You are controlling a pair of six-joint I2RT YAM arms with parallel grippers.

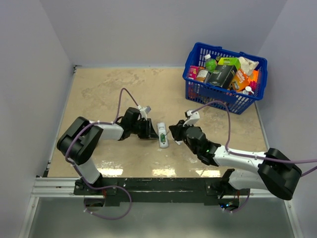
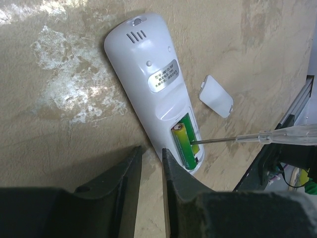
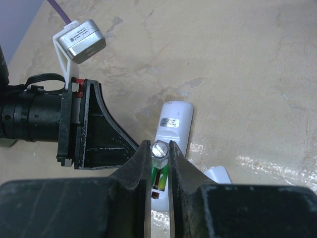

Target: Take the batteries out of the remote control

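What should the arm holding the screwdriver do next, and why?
Probably lever the screwdriver gently upward to pry the batteries loose. The right tool grips it, and its tip reaches into the open bay of the remote control, where they lie seated. The left tool sits at the remote's long side, seemingly bracing it.

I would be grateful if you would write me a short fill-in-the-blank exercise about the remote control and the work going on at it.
1. The remote control lies with its open battery bay facing ____.
2. The right gripper is shut on a ____ whose tip reaches into the bay, at a green battery.
3. The detached white battery cover lies on the ____ beside the remote control.
Missing words: up; screwdriver; table.
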